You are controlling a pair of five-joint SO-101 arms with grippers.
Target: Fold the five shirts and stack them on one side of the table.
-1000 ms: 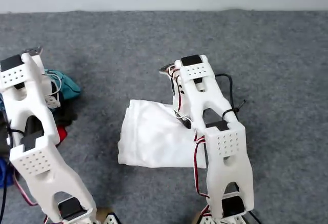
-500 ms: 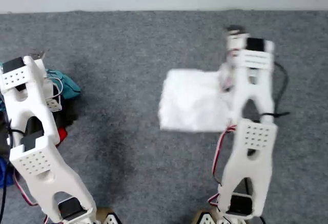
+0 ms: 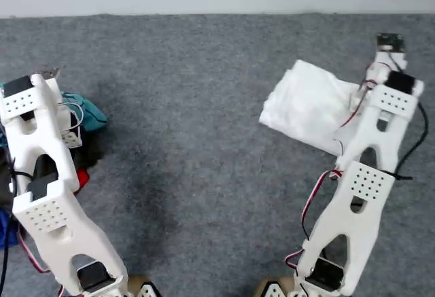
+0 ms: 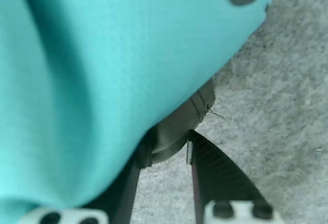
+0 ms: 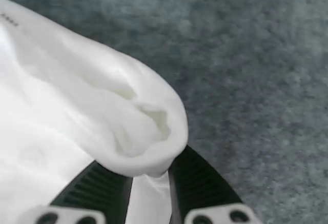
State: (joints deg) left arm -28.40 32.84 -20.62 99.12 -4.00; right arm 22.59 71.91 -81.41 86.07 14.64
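A folded white shirt [image 3: 306, 103] lies bunched at the far right of the grey table. My right gripper [image 3: 360, 94] is at its right edge, shut on a rolled fold of the white shirt [image 5: 102, 106], with cloth between the black fingers [image 5: 197, 183]. At the left edge a teal shirt [image 3: 90, 113] tops a pile of clothes. My left gripper [image 3: 68, 120] is over that pile. In the left wrist view the left gripper [image 4: 164, 167] is part open at a grey-trimmed edge of the teal shirt [image 4: 102, 65], which hangs close to the camera.
Under and beside the teal shirt lie a black shirt [image 3: 88, 151], a red one [image 3: 81, 178] and a blue one [image 3: 5, 232], partly hidden by the left arm. Grey carpet-like table surface [image 3: 183, 107] stretches between the arms. A pale wall borders the far edge.
My right arm has swung from the table's middle to the far right, taking the white shirt with it. The left arm has stayed still.
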